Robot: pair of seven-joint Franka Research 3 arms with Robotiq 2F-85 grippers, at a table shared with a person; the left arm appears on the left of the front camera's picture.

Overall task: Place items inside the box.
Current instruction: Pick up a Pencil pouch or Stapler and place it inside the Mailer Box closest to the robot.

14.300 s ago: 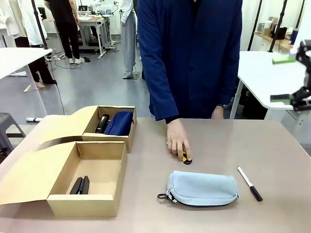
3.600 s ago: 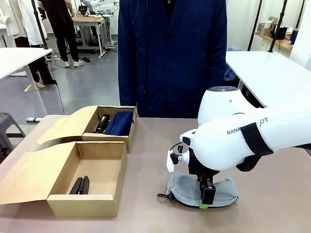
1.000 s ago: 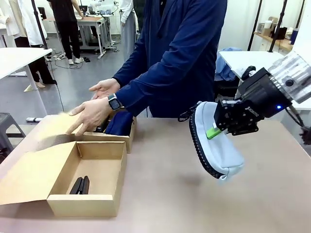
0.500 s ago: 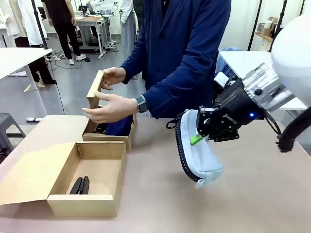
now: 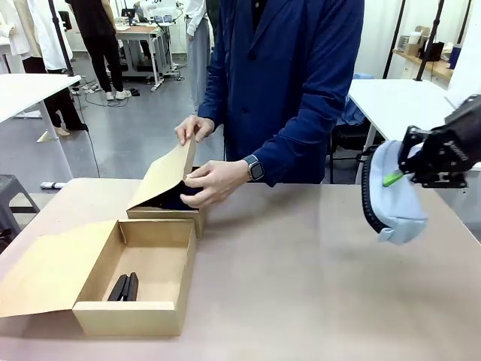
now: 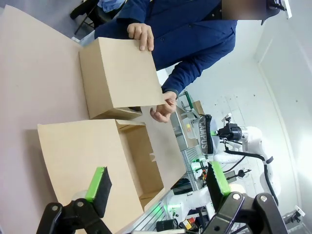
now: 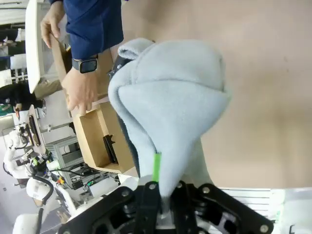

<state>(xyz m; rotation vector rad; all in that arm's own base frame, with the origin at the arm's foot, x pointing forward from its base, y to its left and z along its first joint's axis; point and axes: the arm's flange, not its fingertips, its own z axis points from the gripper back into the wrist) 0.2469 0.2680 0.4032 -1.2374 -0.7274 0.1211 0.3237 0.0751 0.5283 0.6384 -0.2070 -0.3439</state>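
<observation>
Front: beige worktop (image 5: 301, 286), white tables in room behind. Box (image 5: 128, 317) open at 7 o'clock, stapler (image 5: 125, 286) inside. Right gripper (image 5: 394, 178) at 3 o'clock, clamped on grey pouch (image 5: 397, 210), aloft. Person's hand (image 5: 214, 183) on smaller box (image 5: 161, 180) lid, contents hidden.

Left wrist: left gripper (image 6: 158, 180) spread wide, empty.

Right wrist: gripper's green fingertip shows against pouch.

White lettering, apparently "CAMPUS", on grey pouch (image 6: 202, 132) dark edge.
</observation>
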